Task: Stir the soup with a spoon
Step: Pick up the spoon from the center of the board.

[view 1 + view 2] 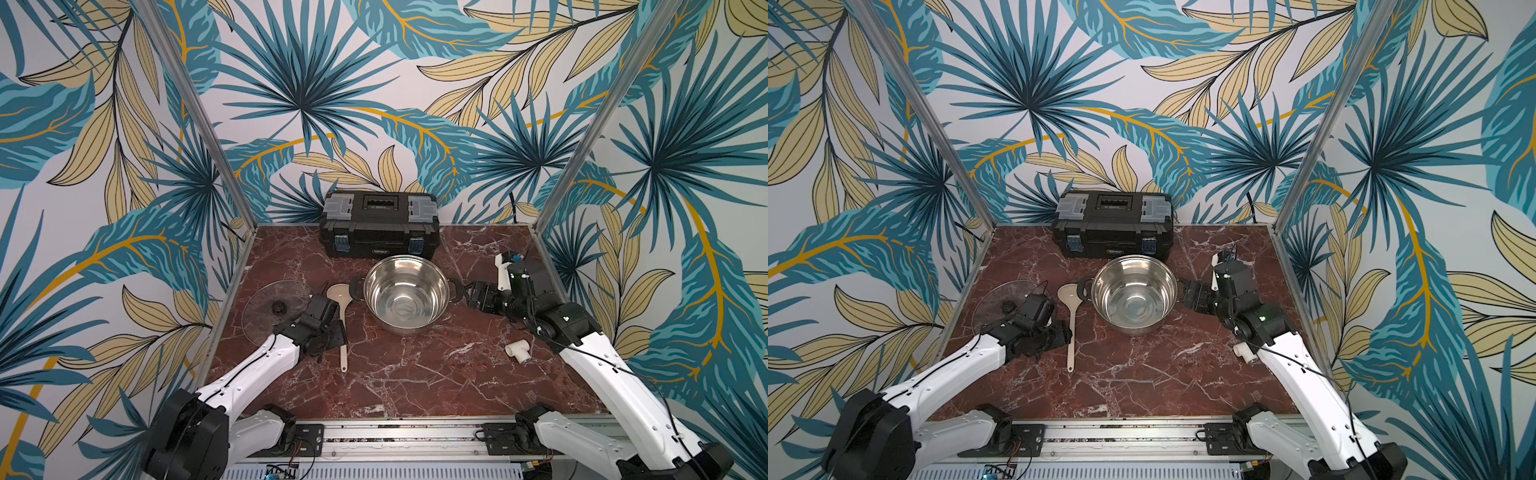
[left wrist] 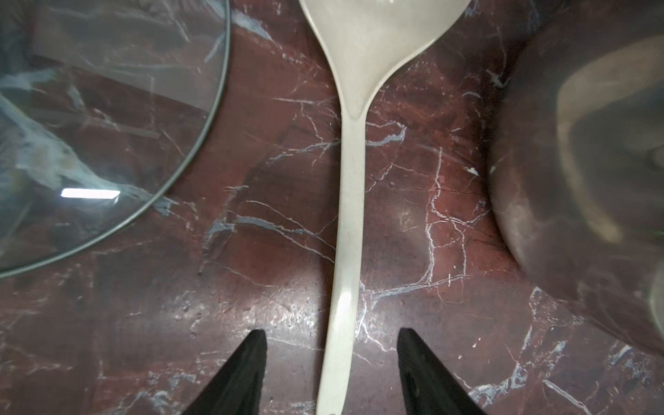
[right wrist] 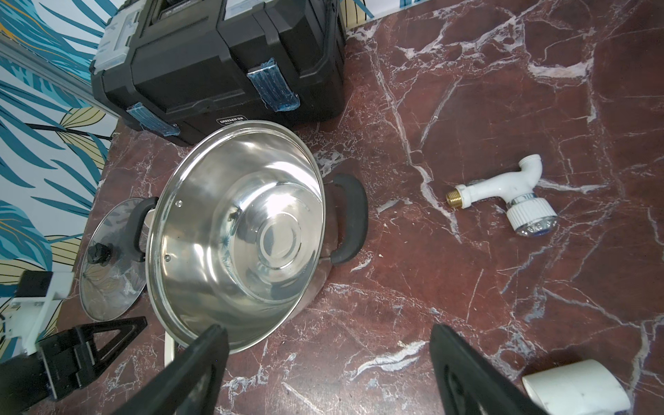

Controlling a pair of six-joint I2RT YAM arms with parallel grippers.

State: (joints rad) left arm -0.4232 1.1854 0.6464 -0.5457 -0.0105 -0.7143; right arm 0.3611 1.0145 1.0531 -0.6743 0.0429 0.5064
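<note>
Flat on red marble table: cream-beige plastic spoon, slim handle, shallow bowl, beside shiny steel pot. Left tool spread astride handle, not touching; right tool spread, empty.

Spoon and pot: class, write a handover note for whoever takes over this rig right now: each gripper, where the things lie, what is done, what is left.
Left gripper: open, one finger on each side of the spoon handle, not gripping it.
Right gripper: open and empty, beside the pot, near its side handle.
Spoon: flat on the table, between the glass lid and the pot.
Pot: upright, uncovered, no soup visible.
Done: lid off, left gripper lined up on the handle.
Left: grip the handle, lift, lower the bowl into the pot, stir.
</note>
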